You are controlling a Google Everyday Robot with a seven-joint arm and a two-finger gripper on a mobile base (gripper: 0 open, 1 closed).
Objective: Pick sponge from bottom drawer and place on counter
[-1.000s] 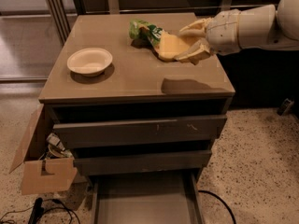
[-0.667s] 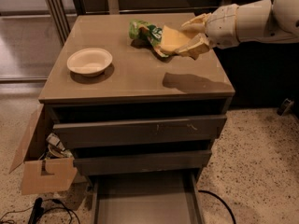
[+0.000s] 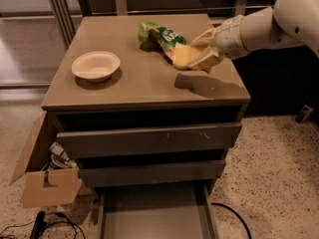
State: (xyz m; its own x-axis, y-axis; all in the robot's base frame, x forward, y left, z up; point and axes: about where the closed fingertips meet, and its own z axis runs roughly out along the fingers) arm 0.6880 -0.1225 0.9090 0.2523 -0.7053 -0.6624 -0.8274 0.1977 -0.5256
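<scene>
My gripper (image 3: 202,51) reaches in from the right and is shut on the pale yellow sponge (image 3: 183,57). It holds the sponge a little above the counter (image 3: 134,78), over its back right part, right next to the green snack bag (image 3: 158,34). The sponge's shadow falls on the counter below it. The bottom drawer (image 3: 154,215) is pulled open at the foot of the cabinet and its flat floor is bare.
A cream round bowl (image 3: 95,65) stands on the counter's left side. Two drawer fronts (image 3: 144,141) are slightly ajar. An open cardboard box (image 3: 47,176) and black cables (image 3: 35,228) lie on the terrazzo floor at the left.
My gripper has lowered the sponge closer to the counter. Nothing else has moved.
</scene>
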